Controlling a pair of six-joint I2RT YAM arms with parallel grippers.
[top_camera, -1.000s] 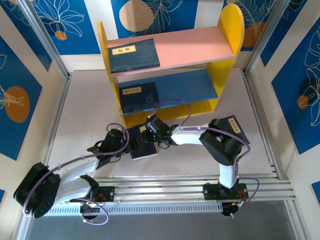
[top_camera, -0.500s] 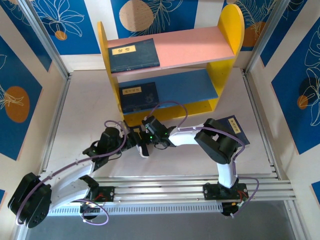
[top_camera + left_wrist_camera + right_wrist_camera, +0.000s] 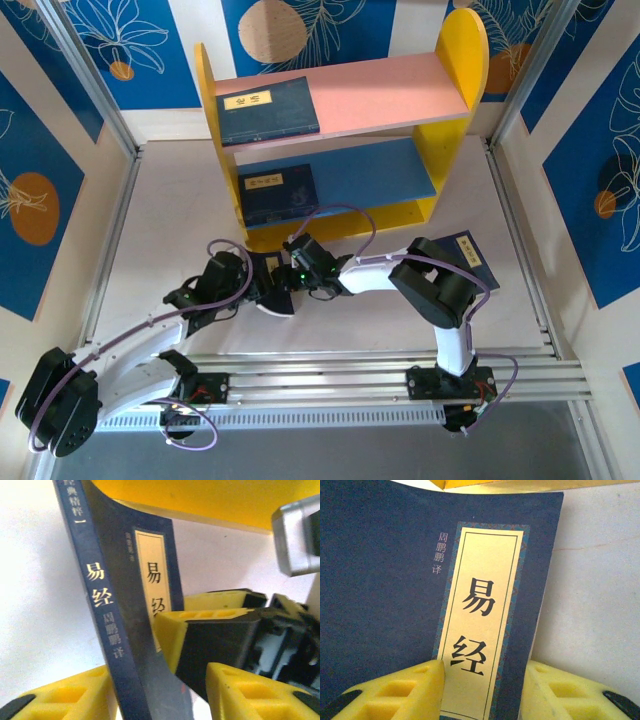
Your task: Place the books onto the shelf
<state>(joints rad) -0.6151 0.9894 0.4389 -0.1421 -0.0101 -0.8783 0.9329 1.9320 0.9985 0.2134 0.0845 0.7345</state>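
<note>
Left gripper (image 3: 258, 288): I am seeing its yellow fingers (image 3: 75, 695) sitting one on each side of the standing book (image 3: 107, 610), down at its lower end. Whether they are truly biting, I cannot tell.
Right gripper (image 3: 292, 278): it is meeting the same book from the opposite side. One finger (image 3: 405, 690) is lying across the cover beside the title label and the other is sitting past the cover's edge. Firm pinch or mere prop, I cannot tell.
Book: it is standing on edge between the two grippers, spine facing my left wrist camera, long axis running roughly upright. It is low at the table (image 3: 170, 230), just in front of the shelf's foot.
Direction: I am judging the shelf (image 3: 462, 70) as lying straight beyond the book, away from the arm bases, so the move is calling for lift, then forward.
Landing spot: the blue lower board (image 3: 380, 170) is showing bare space right of the lower shelved book (image 3: 278, 192). The pink upper board (image 3: 390, 90) is doing likewise beside the upper shelved book (image 3: 268, 108).
Nearer arm: both are at the book. I am reckoning the right arm better placed for that bare right-hand side.
Waiting: a spare book (image 3: 470, 250) is lying by the right arm's elbow, partly covered.
</note>
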